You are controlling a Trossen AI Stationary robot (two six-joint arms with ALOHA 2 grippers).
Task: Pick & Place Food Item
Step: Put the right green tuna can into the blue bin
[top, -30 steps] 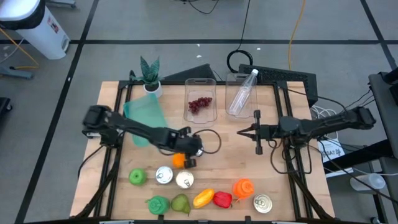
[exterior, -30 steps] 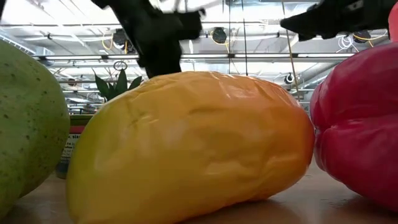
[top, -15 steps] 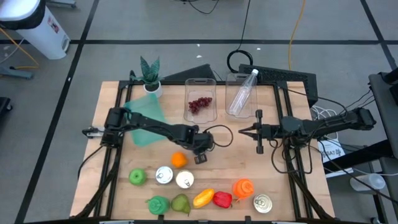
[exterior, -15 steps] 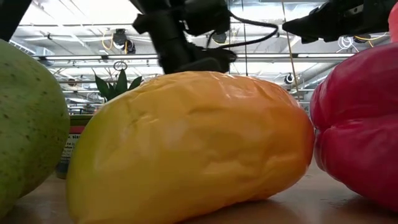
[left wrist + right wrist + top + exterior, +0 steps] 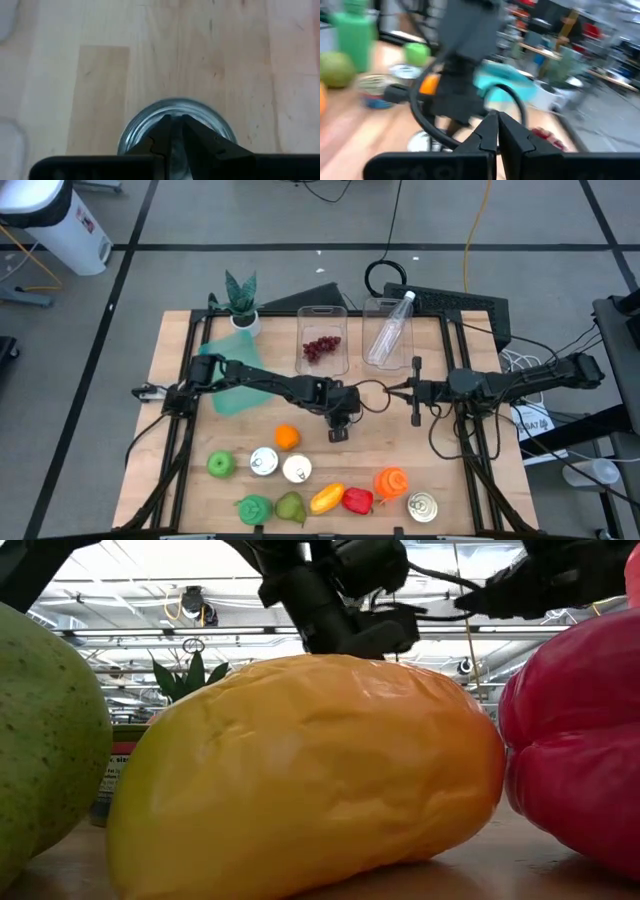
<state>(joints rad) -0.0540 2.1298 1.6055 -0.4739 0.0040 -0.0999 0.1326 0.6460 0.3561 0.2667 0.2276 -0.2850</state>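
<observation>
My left gripper (image 5: 339, 430) reaches out over the middle of the table, right of the orange (image 5: 288, 437), pointing steeply down. It is shut, and a small round silver can (image 5: 142, 127) sits right at its fingertips (image 5: 165, 125). From the right wrist view the can (image 5: 422, 142) shows low beneath that gripper. My right gripper (image 5: 388, 391) hangs shut and level above the table's right half, pointing at the left gripper, with nothing in it. My left gripper comes at the can from above, slanting toward the table's right side. Its shut fingertips meet the middle of the can's top (image 5: 175, 106). The fingertips hide which part they pinch. Whether the can hangs clear of the table, I cannot tell.
Along the near edge lie a green apple (image 5: 220, 465), two cans (image 5: 263, 462), a pear (image 5: 290, 506), a yellow mango (image 5: 327, 499), a red pepper (image 5: 357, 501) and another can (image 5: 422, 506). Clear bins hold grapes (image 5: 322, 348) and a bottle (image 5: 390, 330) at the far edge.
My left gripper has gone toward the table's right edge, away from the orange, and sunk a little as the arm stretched out. The small thing under its fingertips has gone along with it. The orange has stayed where it was.
</observation>
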